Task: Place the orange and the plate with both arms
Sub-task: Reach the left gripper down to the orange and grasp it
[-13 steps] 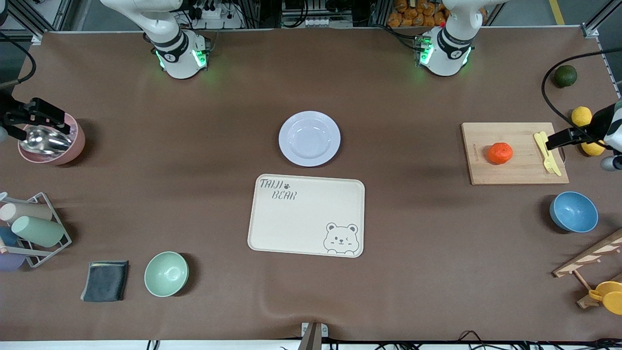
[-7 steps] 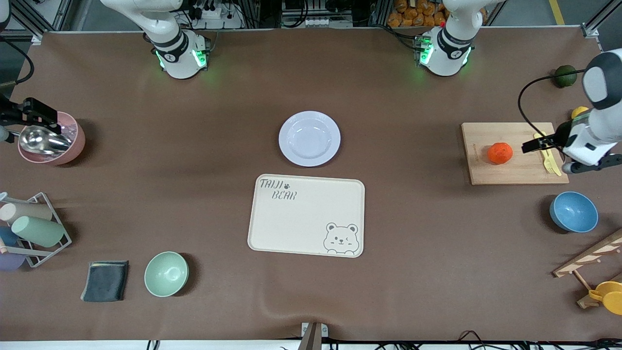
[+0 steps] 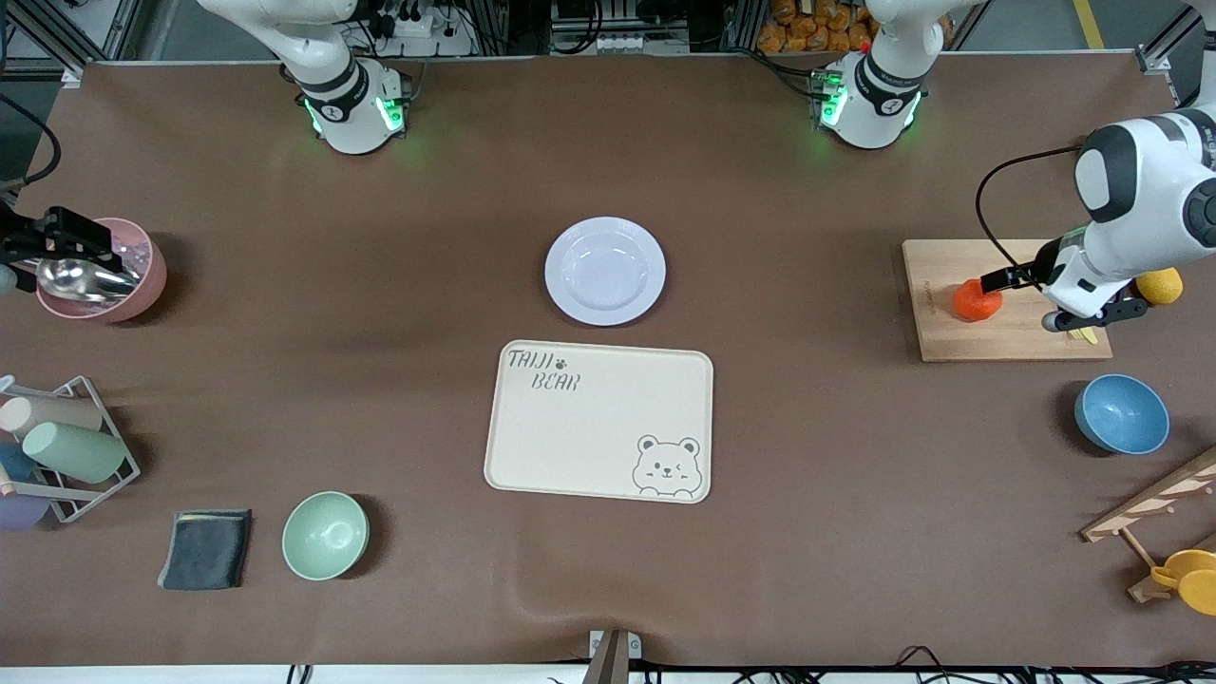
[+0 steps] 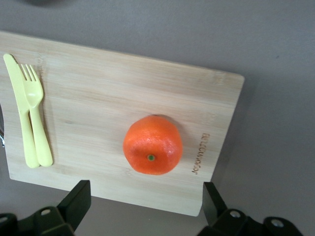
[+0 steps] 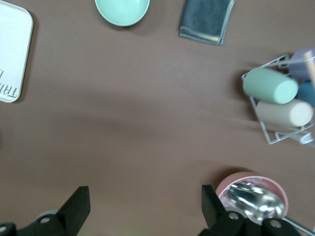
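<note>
The orange (image 4: pixel 152 144), round with dimpled glossy skin and a small green stem scar, sat on the pale bamboo cutting board (image 4: pixel 98 98) directly under the left gripper (image 4: pixel 143 205), whose black fingers stood wide apart and empty above it. Beside it on the board lay a smooth yellow plastic fork and knife (image 4: pixel 29 115). Well away from both grippers, the plate (image 3: pixel 605 271), round, shallow and lavender-white, rested mid-table. The right gripper (image 5: pixel 145 205) hung wide open beside a pink cup holding a metal scoop (image 5: pixel 253 196).
</note>
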